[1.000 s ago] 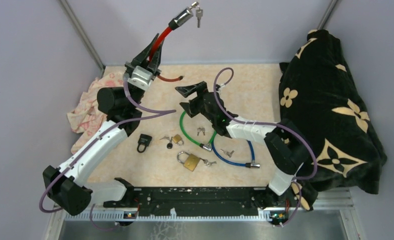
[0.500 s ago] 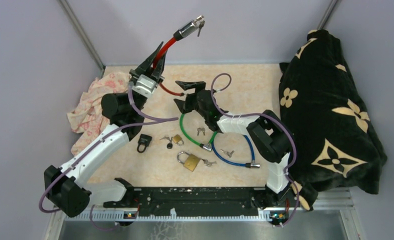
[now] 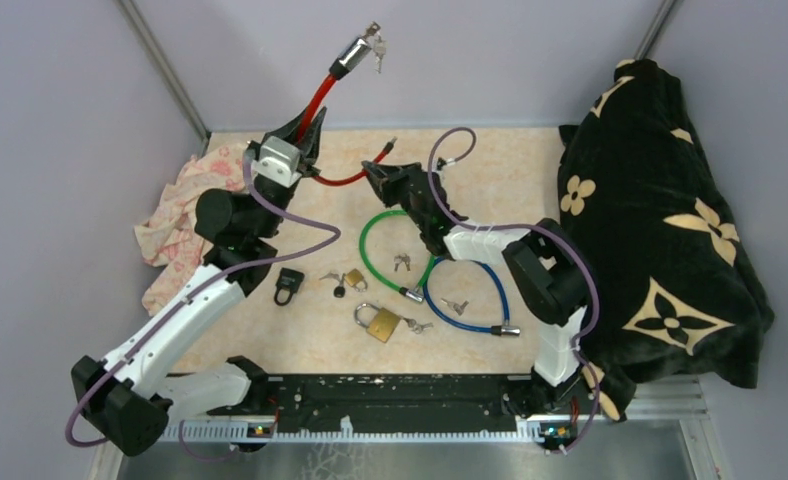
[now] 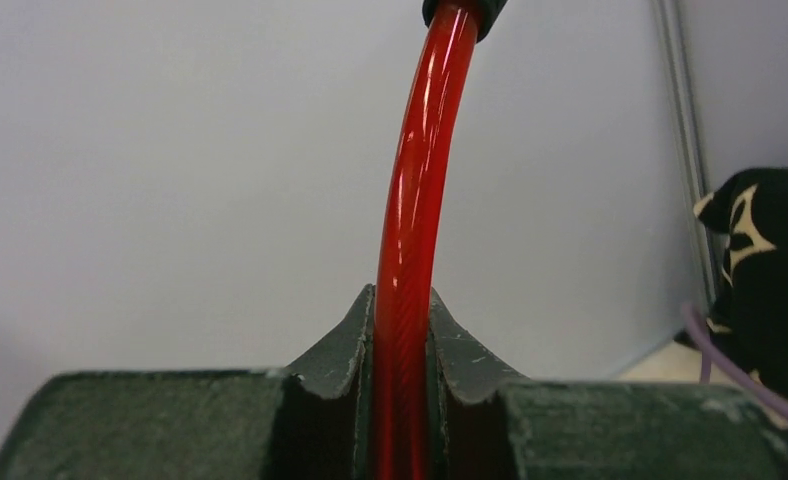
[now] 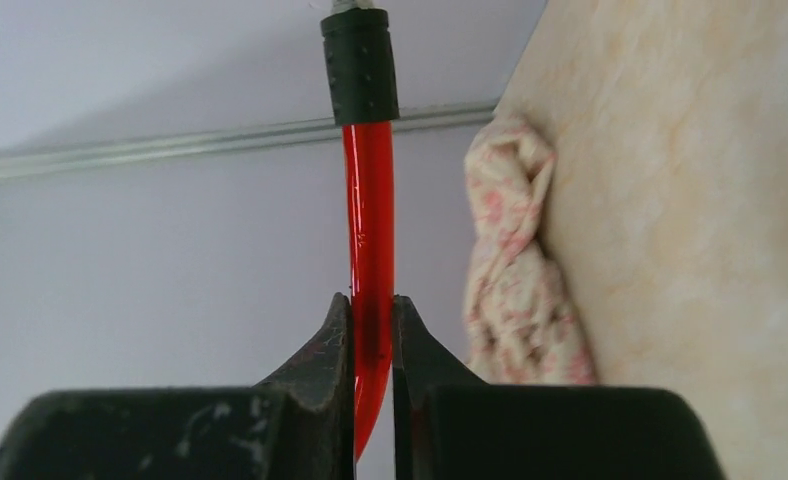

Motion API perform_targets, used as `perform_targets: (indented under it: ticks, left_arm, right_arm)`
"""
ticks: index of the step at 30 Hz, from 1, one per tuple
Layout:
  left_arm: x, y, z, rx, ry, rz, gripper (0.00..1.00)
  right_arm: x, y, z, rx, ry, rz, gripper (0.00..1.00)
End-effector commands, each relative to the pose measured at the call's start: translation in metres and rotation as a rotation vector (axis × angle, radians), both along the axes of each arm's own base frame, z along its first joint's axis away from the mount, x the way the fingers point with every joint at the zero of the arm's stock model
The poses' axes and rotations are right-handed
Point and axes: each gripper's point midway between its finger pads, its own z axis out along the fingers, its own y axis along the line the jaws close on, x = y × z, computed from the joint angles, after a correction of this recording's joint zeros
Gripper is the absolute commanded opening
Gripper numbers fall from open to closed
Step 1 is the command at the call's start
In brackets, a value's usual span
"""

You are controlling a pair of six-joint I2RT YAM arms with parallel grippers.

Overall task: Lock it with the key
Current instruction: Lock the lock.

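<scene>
Right gripper [image 5: 372,315], open a moment ago, now clamps the free end of the red cable [image 5: 369,210]. Left gripper [image 4: 402,320] grips the barrel side. Ends can mate.

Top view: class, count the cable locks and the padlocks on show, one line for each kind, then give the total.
Cable locks: 3 (red cable lock, green cable lock, blue cable lock)
Padlocks: 3 (black padlock, small brass padlock, large brass padlock)
Total: 6
</scene>
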Motion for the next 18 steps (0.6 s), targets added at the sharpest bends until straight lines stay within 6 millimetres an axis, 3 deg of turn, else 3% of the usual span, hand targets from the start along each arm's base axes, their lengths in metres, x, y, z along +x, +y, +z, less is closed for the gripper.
perform_targets:
  ticks: [1, 3, 6, 9, 12, 18]
  left_arm:
    - [0.008, 0.020, -0.069, -0.069, 0.389, 0.035, 0.00]
    - [0.007, 0.023, -0.111, -0.104, 0.575, 0.010, 0.00]
    - [0.005, 0.031, -0.170, -0.151, 0.804, -0.011, 0.00]
    - [-0.002, 0.036, -0.217, -0.216, 0.957, -0.062, 0.00]
    - [-0.018, 0.024, -0.261, -0.253, 1.104, -0.202, 0.00]
    - [-0.059, 0.009, -0.354, -0.334, 1.415, -0.332, 0.00]
  right_arm:
    - [0.000, -0.055, 0.060, -0.397, -0.451, -0.131, 0.00]
    - [-0.015, -0.060, 0.068, -0.618, -0.621, -0.098, 0.00]
    - [-0.046, -0.058, 0.056, -0.847, -0.777, 0.029, 0.00]
    - [-0.079, -0.062, 0.026, -1.010, -0.840, 0.140, 0.00]
    - [-0.108, -0.059, -0.004, -1.135, -0.867, 0.289, 0.00]
    - [-0.146, -0.059, -0.049, -1.231, -0.836, 0.499, 0.00]
